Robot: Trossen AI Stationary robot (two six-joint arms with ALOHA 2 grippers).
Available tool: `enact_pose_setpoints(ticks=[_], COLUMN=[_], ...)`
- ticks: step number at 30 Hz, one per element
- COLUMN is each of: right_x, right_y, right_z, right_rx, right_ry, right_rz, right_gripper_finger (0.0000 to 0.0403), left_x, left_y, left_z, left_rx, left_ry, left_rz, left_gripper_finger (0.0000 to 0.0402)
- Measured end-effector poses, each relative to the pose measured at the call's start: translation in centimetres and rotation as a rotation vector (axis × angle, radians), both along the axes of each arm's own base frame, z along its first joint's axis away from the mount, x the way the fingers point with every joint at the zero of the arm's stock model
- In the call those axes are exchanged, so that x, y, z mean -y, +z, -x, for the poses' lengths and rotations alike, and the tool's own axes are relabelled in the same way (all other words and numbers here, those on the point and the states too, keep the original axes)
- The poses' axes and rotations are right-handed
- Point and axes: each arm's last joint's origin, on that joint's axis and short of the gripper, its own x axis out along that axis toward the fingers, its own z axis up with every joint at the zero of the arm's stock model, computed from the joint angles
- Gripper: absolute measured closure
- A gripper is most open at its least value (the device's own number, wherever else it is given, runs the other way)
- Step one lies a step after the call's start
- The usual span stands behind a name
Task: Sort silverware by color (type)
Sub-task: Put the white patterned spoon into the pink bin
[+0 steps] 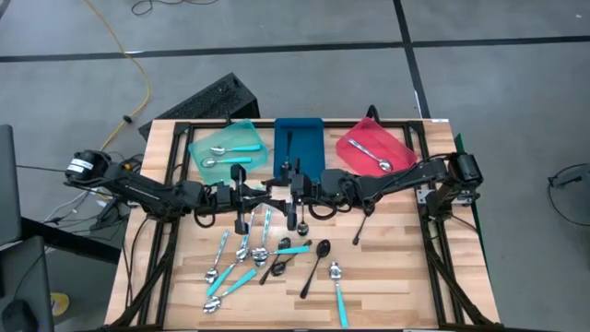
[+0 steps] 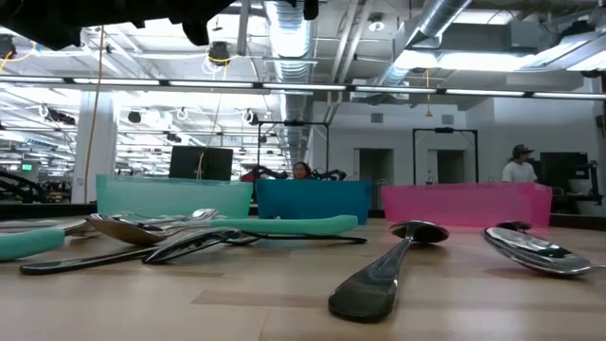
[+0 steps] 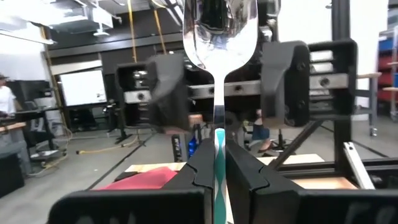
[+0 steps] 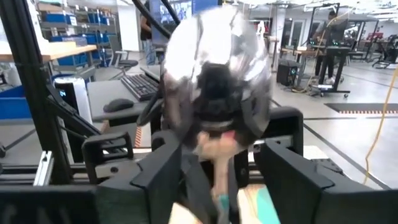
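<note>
Midair, left gripper [image 3: 216, 174] clamps teal-handled spoon [image 3: 219, 37]; right gripper [image 4: 217, 180] apparently open around bowl.

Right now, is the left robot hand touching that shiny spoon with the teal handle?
Touching. In the left wrist view the left gripper has both dark fingers pressed against the teal-handled spoon, which stands upright between them with no gap.

No writing, label, brand, number or sign can be read in any of the views. Screens and boards in the room behind the table show no letters that can be made out.
</note>
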Motion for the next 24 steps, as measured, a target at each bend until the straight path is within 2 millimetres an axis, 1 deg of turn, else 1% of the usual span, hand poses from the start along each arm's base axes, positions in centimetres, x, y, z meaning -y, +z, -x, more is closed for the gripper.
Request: enact_pose_setpoints(ticks=[3, 5, 8, 9, 14, 16, 19, 24], right_x=[0.0, 0.01, 0.08, 0.1, 0.09, 0.1, 0.16, 0.19], right_y=[-0.14, -0.15, -0.19, -0.21, -0.27, -0.31, -0.42, -0.43], right_z=[0.0, 0.0, 0.0, 0.01, 0.03, 0.03, 0.03, 0.03], right_rx=[-0.015, -0.015, -0.019, -0.023, -0.03, -0.034, -0.045, -0.046], right_ry=[-0.001, -0.003, -0.029, -0.043, -0.067, -0.069, -0.082, -0.084], right_rz=[0.002, 0.002, 0.004, 0.016, 0.025, 0.025, 0.023, 0.023], right_gripper_finger=[0.0229, 0.0274, 0.0355, 0.037, 0.0371, 0.0371, 0.0371, 0.0371], left_x=[-0.01, -0.01, -0.01, -0.02, -0.02, -0.04, -0.12, -0.14], left_y=[0.0, -0.01, -0.07, -0.07, -0.1, -0.12, -0.26, -0.56], left_z=[0.0, 0.0, -0.01, -0.01, -0.02, -0.02, -0.04, -0.09], left_rx=[0.0, -0.001, -0.007, -0.006, -0.008, -0.01, -0.026, -0.059], left_ry=[0.003, 0.001, 0.003, 0.003, 0.002, 0.007, 0.042, 0.056], left_rz=[0.002, 0.008, 0.012, 0.014, 0.018, 0.025, 0.035, 0.031], left_gripper_finger=[0.0401, 0.0401, 0.0401, 0.0401, 0.0401, 0.0393, 0.0362, 0.0289])
